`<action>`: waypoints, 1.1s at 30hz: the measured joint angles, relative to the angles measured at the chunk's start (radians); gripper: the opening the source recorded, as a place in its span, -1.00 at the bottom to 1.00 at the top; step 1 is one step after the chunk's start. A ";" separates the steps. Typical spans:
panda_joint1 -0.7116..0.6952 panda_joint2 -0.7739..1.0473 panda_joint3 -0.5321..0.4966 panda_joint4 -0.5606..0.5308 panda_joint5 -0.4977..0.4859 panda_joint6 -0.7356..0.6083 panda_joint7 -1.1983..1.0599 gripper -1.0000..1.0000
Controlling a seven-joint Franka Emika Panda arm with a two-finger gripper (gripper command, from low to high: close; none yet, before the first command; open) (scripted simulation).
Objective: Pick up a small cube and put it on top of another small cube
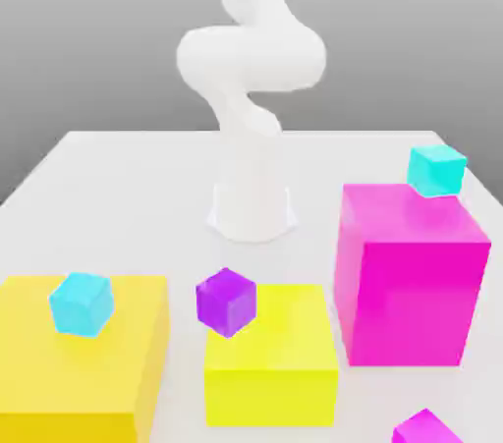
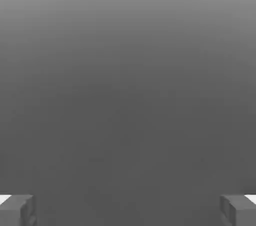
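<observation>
**Gripper wide, cubes untouched**

Sitting at the lower left of the exterior view, a cyan cube (image 1: 82, 304) rests on a yellow block (image 1: 59, 372). Centre-low, a purple cube (image 1: 226, 301) stands on a second yellow block (image 1: 270, 358). The arm (image 1: 251, 87) rises behind, mid-frame. At right, another cyan cube (image 1: 436, 170) tops a magenta block (image 1: 411, 274) on the counter (image 1: 138, 186). In the hand view, the gripper (image 2: 128, 209) fingers (image 2: 17, 209) stand apart, holding nothing.

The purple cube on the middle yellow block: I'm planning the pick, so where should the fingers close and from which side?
Come from above. The purple cube sits on the yellow block's top near a corner, with its side faces exposed. Close the open gripper on two opposite vertical faces, likely turning the wrist to match the cube's yaw.
</observation>
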 joint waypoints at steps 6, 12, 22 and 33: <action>0.141 0.163 -0.093 0.015 0.062 0.029 -0.263 0.00; 0.257 0.323 -0.165 0.029 0.139 0.056 -0.531 0.00; 0.374 0.593 -0.210 0.054 0.273 0.097 -0.981 0.00; 0.429 0.867 -0.172 0.075 0.317 0.165 -1.405 0.00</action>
